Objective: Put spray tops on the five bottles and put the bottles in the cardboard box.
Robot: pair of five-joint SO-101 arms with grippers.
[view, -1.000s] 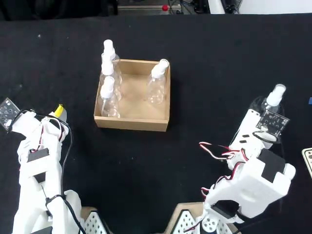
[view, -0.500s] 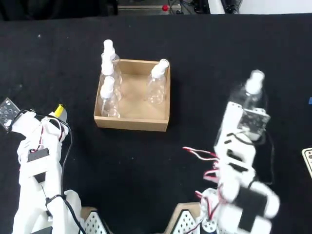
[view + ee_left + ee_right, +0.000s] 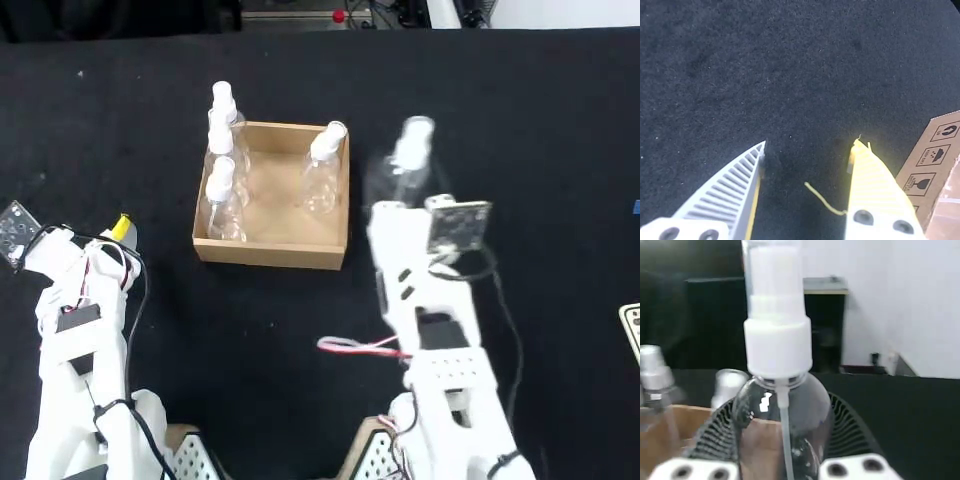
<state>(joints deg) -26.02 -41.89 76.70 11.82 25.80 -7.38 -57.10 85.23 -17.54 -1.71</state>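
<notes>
From above, the right pincer (image 3: 398, 195) is closed on a clear bottle (image 3: 400, 170), which stands upright between its fingers just to the right of the cardboard box (image 3: 270, 256), apart from its wall. A white spray top (image 3: 415, 135) sits on the bottle. Four other bottles (image 3: 322, 170) stand inside the box, three in a row by the left wall and one by the right wall (all capped in white). The held bottle's lower part is hidden by the arm, but the bottle is lifted clear of the table. The left pincer (image 3: 120, 232) lies low, well to the left of the box. A black cloth (image 3: 520, 110) covers the table.

In the left wrist view, the left pincer (image 3: 810, 145) is spread wide over bare cloth with nothing between its fingers. A corner of the box (image 3: 935, 160) shows near the yellow finger.

In the right wrist view, the bottle (image 3: 780, 415) fills the gap between the black ribbed pads (image 3: 715, 435), its bottom cut off. Blurred bottle tops and the box rim lie behind it, then dark furniture and a white wall (image 3: 920, 300).
</notes>
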